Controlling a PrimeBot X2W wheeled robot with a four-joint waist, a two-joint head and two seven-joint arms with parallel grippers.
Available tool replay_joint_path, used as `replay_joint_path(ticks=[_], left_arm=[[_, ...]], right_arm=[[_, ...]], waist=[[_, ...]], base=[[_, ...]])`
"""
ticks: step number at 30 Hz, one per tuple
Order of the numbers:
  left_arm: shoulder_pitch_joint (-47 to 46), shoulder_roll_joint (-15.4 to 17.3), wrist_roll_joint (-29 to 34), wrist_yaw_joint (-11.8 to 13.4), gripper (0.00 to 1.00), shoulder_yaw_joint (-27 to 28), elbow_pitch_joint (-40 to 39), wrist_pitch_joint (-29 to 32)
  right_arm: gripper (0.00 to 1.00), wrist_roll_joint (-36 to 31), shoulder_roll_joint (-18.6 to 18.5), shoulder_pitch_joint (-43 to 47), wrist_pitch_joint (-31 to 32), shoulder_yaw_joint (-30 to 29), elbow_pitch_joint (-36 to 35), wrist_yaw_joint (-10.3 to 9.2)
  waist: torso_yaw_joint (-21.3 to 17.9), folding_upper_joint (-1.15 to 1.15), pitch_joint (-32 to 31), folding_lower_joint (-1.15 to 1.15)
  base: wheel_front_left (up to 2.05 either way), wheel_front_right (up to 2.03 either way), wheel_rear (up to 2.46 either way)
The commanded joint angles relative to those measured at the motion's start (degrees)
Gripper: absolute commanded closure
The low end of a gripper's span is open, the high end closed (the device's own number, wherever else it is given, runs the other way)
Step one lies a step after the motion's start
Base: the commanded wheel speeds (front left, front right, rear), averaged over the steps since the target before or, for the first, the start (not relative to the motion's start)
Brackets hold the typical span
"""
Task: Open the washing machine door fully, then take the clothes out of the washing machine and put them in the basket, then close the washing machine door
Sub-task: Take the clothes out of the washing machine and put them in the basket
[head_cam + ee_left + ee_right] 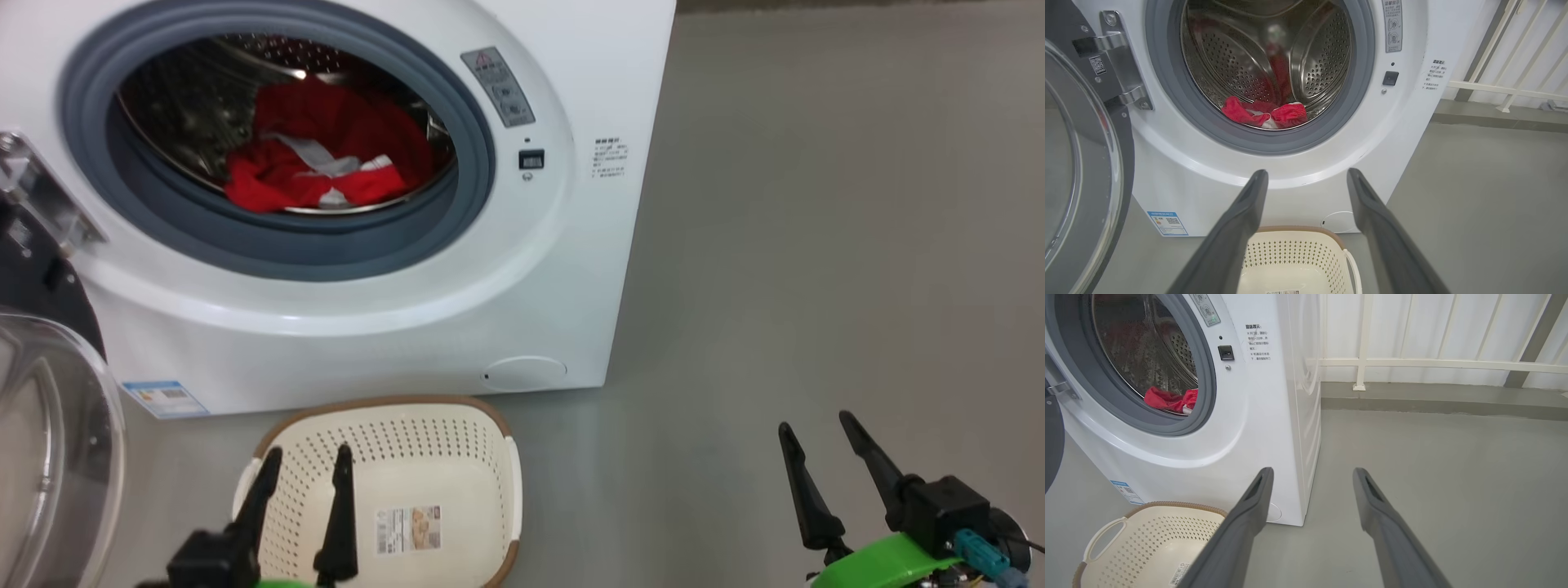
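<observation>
The white washing machine (pixel 563 269) stands with its door (pixel 49 441) swung out to the left; the door (pixel 1081 171) shows its clear glass bowl and black rim. Red clothes (pixel 326 155) with white stripes lie in the steel drum, also visible as clothes (pixel 1263 114) and clothes (pixel 1169 401). The cream basket (pixel 498 482) sits on the floor before the machine, with nothing in it. My left gripper (pixel 306 461) hangs open above the basket's near left part. My right gripper (pixel 816 429) is open over bare floor to the right.
Grey floor (pixel 816 245) stretches to the right of the machine. A white railing (pixel 1412 363) and a low grey kerb run behind it. The door hinge bracket (pixel 1118 61) juts out at the machine's left side.
</observation>
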Motion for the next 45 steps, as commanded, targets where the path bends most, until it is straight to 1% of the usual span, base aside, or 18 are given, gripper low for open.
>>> replay_joint_path(ticks=[1,5,9,14,20,29,33,36,42,45], left_arm=[[-3.37,0.47,-0.43,-0.71,0.0,2.08,-0.31,-0.73],[-10.22,0.93,-1.56,-3.02,0.0,2.28,5.73,-1.63],[-18.17,1.13,-3.19,-5.96,0.0,2.47,12.32,-2.56],[-28.04,1.83,-4.26,-8.47,0.0,2.75,21.81,-2.72],[-38.82,3.65,-5.13,-10.29,0.0,4.11,31.01,-3.89],[-53.49,8.67,-5.99,-12.77,0.0,6.08,42.04,-4.61],[-59.08,10.65,-6.72,-14.05,0.0,6.43,46.65,-3.45],[-61.79,11.58,-7.13,-14.43,0.0,6.71,48.53,-2.93],[-68.42,15.19,-7.33,-15.09,0.0,6.8,53.34,-0.44],[-71.07,16.79,-7.2,-15.07,0.0,6.67,55.25,1.17]], right_arm=[[0.0,-0.23,-0.66,-2.6,-0.16,1.13,-1.9,0.28],[0.0,-0.4,-0.66,-4.15,-0.1,1.13,-2.95,0.28],[0.0,-0.3,-0.66,-6.16,-0.26,1.58,-3.48,0.28],[0.0,0.5,-0.66,-8.71,-0.98,2.83,-3.29,0.28],[0.0,2.36,-0.66,-11.55,-2.23,4.01,-1.66,0.28],[0.0,5.04,-0.66,-15.42,-3.35,7.21,1.5,0.28],[0.0,6.3,-0.66,-16.85,-3.44,8.24,1.76,0.28],[0.0,7.07,-0.66,-17.27,-3.45,8.87,1.59,0.28],[0.0,9.13,-0.66,-18.11,-3.46,10.72,1.21,0.28],[0.0,9.83,-0.66,-18.4,-3.46,11.39,1.03,0.28]], waist=[[-0.53,0.0,2.99,0.0],[-1.25,0.0,6.54,0.0],[-2.44,0.0,10.04,0.0],[-4.66,0.0,14.03,0.0],[-8.07,0.0,18.22,0.0],[-13.36,0.0,22.34,0.0],[-15.73,0.0,23.55,0.0],[-16.88,0.0,24.17,0.0],[-19.98,0.0,26.25,0.0],[-20.94,0.0,27.28,0.0]], base=[[0.0,0.0,0.0],[0.0,0.0,0.0],[0.0,0.0,0.0],[0.0,0.0,0.0],[0.0,0.0,0.0],[0.0,0.0,0.0],[0.0,0.0,0.0],[0.0,0.0,0.0],[0.0,0.0,0.0],[0.0,0.0,0.0]])
